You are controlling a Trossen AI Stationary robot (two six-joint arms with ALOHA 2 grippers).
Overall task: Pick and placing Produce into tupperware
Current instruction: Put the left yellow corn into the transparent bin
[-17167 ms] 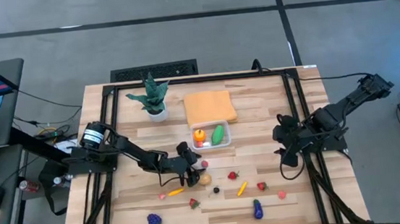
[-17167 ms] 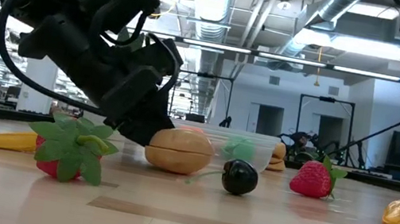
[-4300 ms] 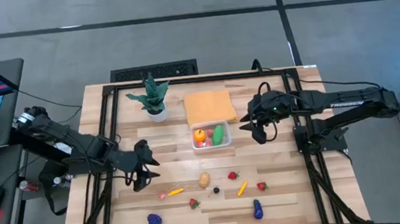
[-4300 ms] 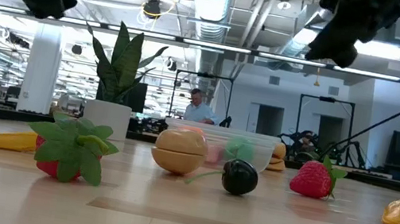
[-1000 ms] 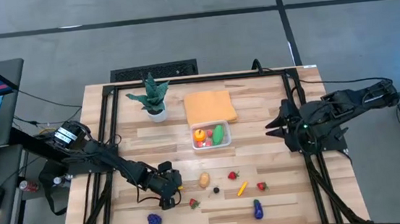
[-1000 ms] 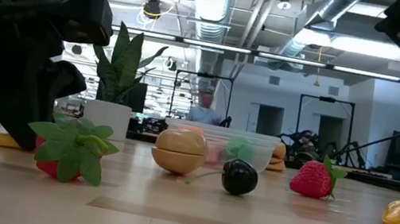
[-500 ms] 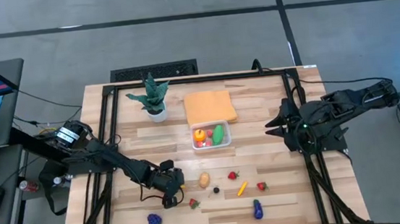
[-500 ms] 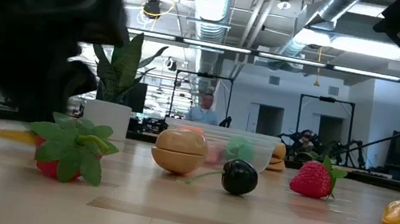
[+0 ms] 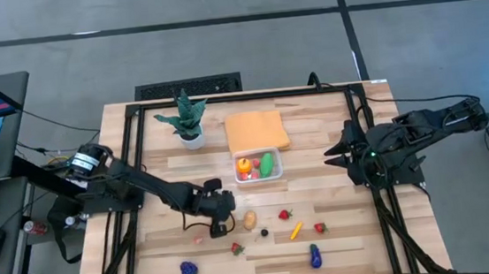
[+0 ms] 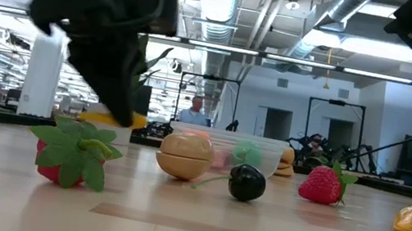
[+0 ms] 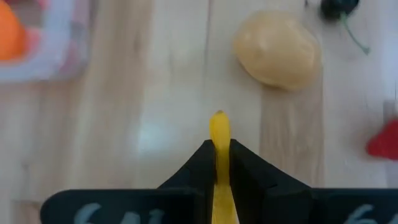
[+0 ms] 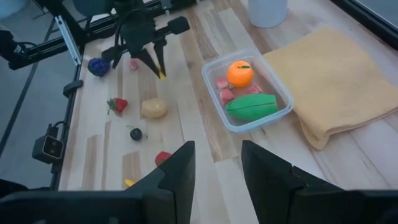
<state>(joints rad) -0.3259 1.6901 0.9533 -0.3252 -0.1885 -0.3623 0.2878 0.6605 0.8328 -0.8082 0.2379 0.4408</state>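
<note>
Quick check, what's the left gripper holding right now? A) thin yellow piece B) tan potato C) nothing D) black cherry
A: in the left wrist view the left gripper is shut on the thin yellow piece, with the tan potato lying apart on the table; the right wrist view shows the same yellow piece lifted between the fingers.

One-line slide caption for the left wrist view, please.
Left gripper shut on a thin yellow toy, lifted above the wood table near a tan potato.
</note>
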